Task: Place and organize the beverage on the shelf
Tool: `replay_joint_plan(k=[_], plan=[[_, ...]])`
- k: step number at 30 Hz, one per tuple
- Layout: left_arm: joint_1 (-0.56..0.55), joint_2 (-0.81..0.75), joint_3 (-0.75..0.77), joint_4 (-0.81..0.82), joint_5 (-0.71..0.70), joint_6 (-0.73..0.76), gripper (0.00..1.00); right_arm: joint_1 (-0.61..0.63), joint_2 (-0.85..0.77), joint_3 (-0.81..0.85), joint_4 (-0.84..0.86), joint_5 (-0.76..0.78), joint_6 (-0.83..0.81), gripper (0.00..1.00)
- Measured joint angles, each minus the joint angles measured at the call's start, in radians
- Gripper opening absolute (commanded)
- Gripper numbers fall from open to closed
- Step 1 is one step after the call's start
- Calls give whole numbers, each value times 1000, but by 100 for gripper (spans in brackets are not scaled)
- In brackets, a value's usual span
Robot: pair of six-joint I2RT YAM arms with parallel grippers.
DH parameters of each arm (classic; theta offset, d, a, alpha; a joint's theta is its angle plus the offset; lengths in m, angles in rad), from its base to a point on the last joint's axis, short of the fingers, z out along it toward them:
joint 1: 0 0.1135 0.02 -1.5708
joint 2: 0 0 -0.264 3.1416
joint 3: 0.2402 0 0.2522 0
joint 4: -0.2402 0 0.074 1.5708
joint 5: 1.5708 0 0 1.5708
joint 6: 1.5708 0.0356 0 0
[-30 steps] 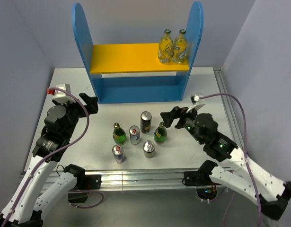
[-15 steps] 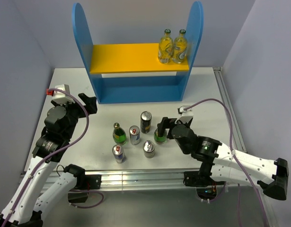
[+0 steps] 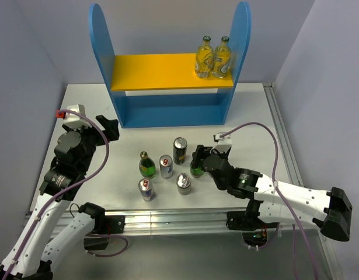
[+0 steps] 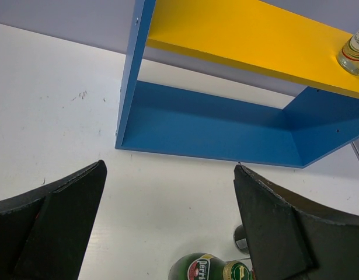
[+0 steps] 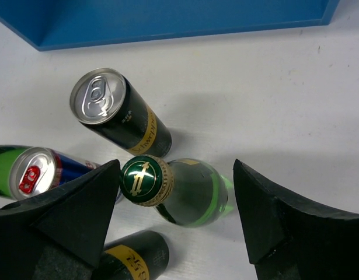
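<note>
The blue shelf (image 3: 104, 70) stands at the back, with a yellow upper board (image 3: 161, 70). Two pale bottles (image 3: 214, 57) stand at that board's right end. On the table stand two green bottles (image 3: 146, 166) (image 5: 194, 195), two silver-blue cans (image 3: 166, 166) (image 3: 146, 189) and two black-gold cans (image 3: 180, 150) (image 3: 184, 183). My right gripper (image 3: 198, 158) (image 5: 176, 198) is open, one jaw on each side of the right-hand green bottle, whose cap is close to the left finger (image 5: 68, 216). My left gripper (image 3: 112, 127) (image 4: 167, 221) is open and empty near the shelf's left foot.
In the right wrist view a black-gold can (image 5: 121, 116) stands just behind the bottle, another (image 5: 132, 256) just in front of it, and a silver-blue can (image 5: 39, 172) to its left. The shelf's lower tier (image 4: 214, 125) holds nothing. The table's metal rail (image 3: 278, 116) runs along the right.
My right arm has moved down to the right-hand green bottle, and its open jaws now straddle it. The left arm has hardly moved. The drinks stand where they were.
</note>
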Motion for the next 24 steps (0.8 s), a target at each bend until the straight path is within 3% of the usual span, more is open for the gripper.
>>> replay_joint_plan(k=[7,15,24], plan=[[0,0,0,0,0,0,97,2,94,-16,76,41,-3,56],[0,0,0,0,0,7,97,2,165,-3,150,106,-18,1],[0,0,0,0,1,14,97,4,217,134,-39,101,-63,0]])
